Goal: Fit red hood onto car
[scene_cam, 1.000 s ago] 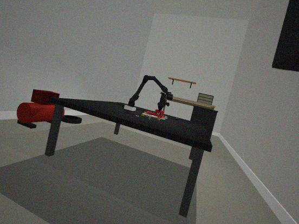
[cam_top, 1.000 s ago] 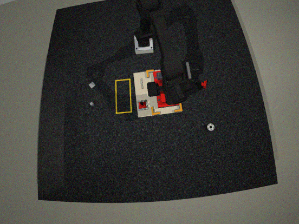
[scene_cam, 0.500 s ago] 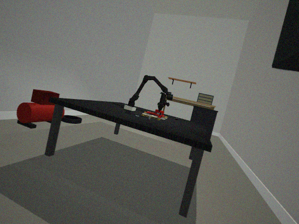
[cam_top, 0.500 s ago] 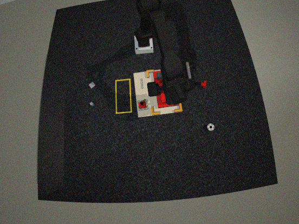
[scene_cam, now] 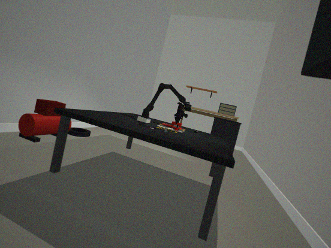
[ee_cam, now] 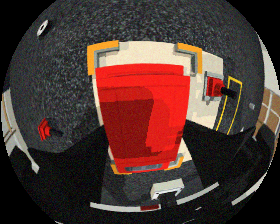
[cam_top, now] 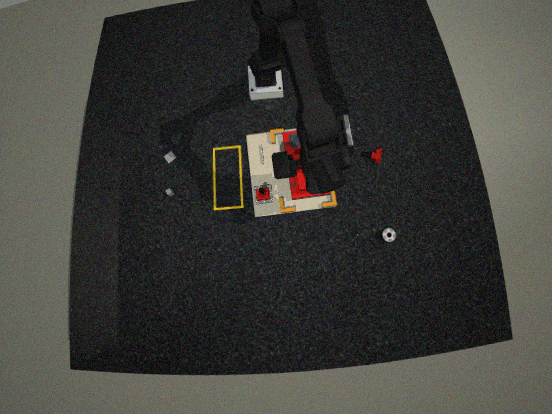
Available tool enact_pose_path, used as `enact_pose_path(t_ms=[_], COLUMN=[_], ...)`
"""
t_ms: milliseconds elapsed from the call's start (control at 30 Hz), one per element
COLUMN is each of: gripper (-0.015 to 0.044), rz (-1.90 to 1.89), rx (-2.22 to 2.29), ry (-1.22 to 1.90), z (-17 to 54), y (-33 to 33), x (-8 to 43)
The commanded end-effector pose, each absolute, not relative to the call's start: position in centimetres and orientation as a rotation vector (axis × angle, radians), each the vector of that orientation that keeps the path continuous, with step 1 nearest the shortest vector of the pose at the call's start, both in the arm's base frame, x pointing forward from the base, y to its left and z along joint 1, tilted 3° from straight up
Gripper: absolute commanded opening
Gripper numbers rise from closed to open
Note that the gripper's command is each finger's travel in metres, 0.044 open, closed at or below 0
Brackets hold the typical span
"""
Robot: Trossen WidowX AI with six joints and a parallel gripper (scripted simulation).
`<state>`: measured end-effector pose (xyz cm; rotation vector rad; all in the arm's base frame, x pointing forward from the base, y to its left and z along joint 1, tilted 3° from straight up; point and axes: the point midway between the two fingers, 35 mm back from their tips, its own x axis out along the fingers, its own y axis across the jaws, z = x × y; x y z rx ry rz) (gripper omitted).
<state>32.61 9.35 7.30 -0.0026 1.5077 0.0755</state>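
The red hood (ee_cam: 167, 112) (scene_cam: 180, 123) fills the middle of the wrist view, roof toward the camera. My gripper (ee_cam: 146, 131) (scene_cam: 177, 124) is shut on it, with the black fingers at its left and right sides. The hood is over the red chassis (cam_top: 298, 194), which lies in the cream jig (cam_top: 260, 159) (ee_cam: 150, 51) with orange corner brackets. The hood looks roughly lined up with the jig in the wrist view. The engine block, the pegs and the corner holes are hidden, so I cannot tell whether the hood touches the deck. The arm covers much of the car in the top view.
A red part with a black stem (cam_top: 262, 193) (ee_cam: 214, 87) stands on the jig's corner. Another red part (cam_top: 377, 155) (ee_cam: 44, 129) lies beside the jig. A pale ring (cam_top: 389, 235) (ee_cam: 42, 27) lies farther off. A yellow outline (cam_top: 214, 178) and small grey cube (cam_top: 169, 157) are on the other side.
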Motion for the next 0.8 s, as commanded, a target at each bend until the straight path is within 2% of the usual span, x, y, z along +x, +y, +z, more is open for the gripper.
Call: enact_pose_path(t_ms=[0,767], gripper=[0.0000,0.0000], rz=[0.068,0.068], rx=[-0.002,-0.002], ry=[1.511,1.511], z=[6.98,6.16], y=[9.28,9.32], x=[32.53,32.60])
